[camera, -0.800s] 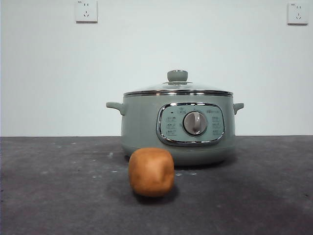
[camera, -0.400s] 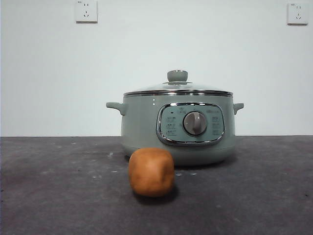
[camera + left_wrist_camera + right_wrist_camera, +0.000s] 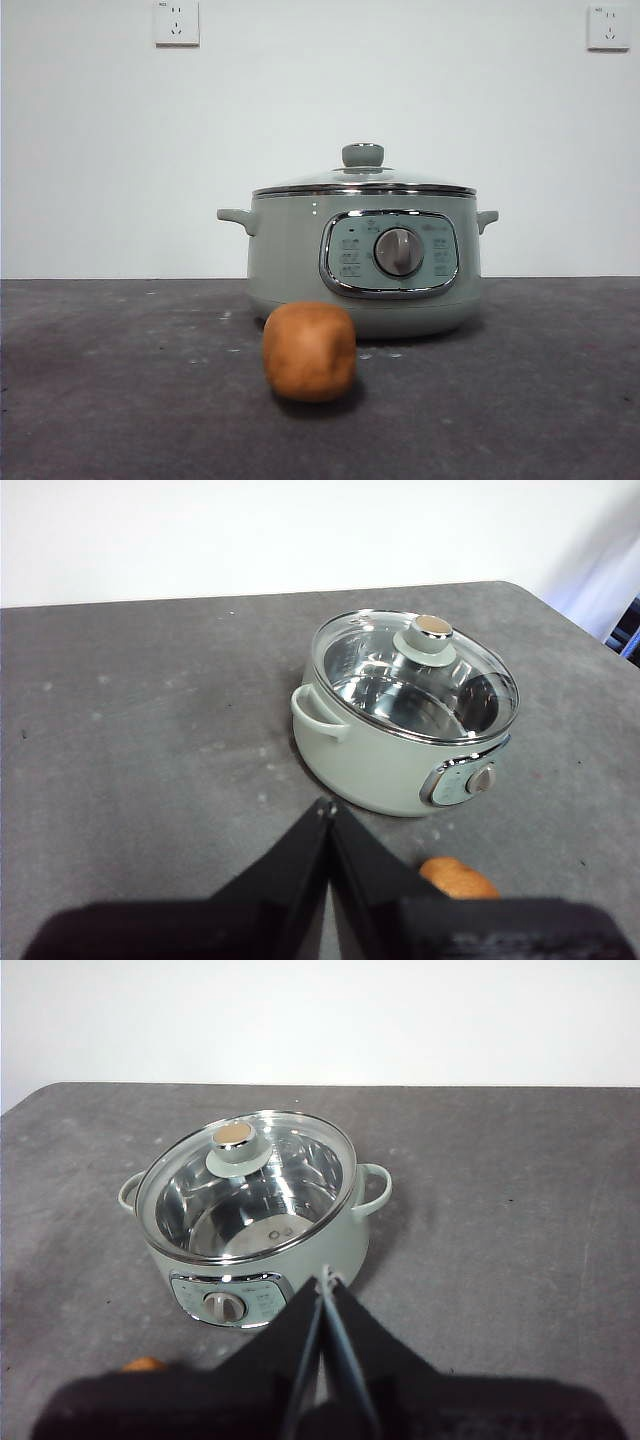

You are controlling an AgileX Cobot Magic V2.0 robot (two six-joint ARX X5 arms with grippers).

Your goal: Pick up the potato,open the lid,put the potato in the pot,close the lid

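The orange-brown potato lies on the dark table in front of the pot. The sage-green pot has its glass lid seated on it, knob upright. In the left wrist view the pot, the lid and part of the potato show beyond my left gripper, which is shut and empty, high above the table. The right wrist view shows the pot, the lid and a sliver of potato; my right gripper is shut and holds nothing. Neither arm appears in the front view.
The dark grey table runs to a white wall with two sockets. The pot's control panel and dial face the front camera. In the left wrist view the table's far corner lies behind the pot.
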